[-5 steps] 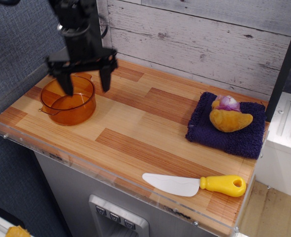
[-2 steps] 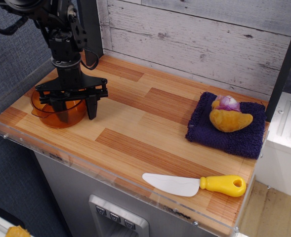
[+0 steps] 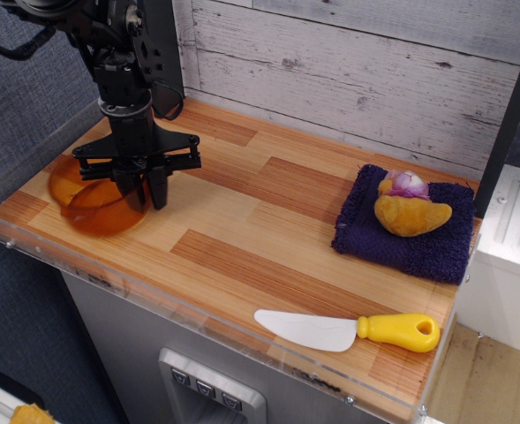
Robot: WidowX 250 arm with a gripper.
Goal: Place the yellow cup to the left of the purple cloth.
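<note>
The yellow cup (image 3: 90, 201), a wide translucent amber pot, is at the left end of the wooden counter and looks tipped, its right rim raised. My gripper (image 3: 146, 190) comes straight down from above. Its two black fingers stand close together on the cup's right rim, one inside the wall and one outside. The purple cloth (image 3: 392, 240), a dark fuzzy square, lies flat at the far right of the counter, well away from the cup.
A yellow-brown plush toy (image 3: 411, 215) with a small purple-white piece (image 3: 408, 184) behind it sits on the cloth. A white knife with a yellow handle (image 3: 348, 329) lies near the front edge. A clear raised lip (image 3: 198, 322) runs round the counter. A plank wall stands behind.
The gripper came down over the cup, then its fingers closed from wide apart onto the right rim. The cup shifted slightly left and forward and now sits tipped.
</note>
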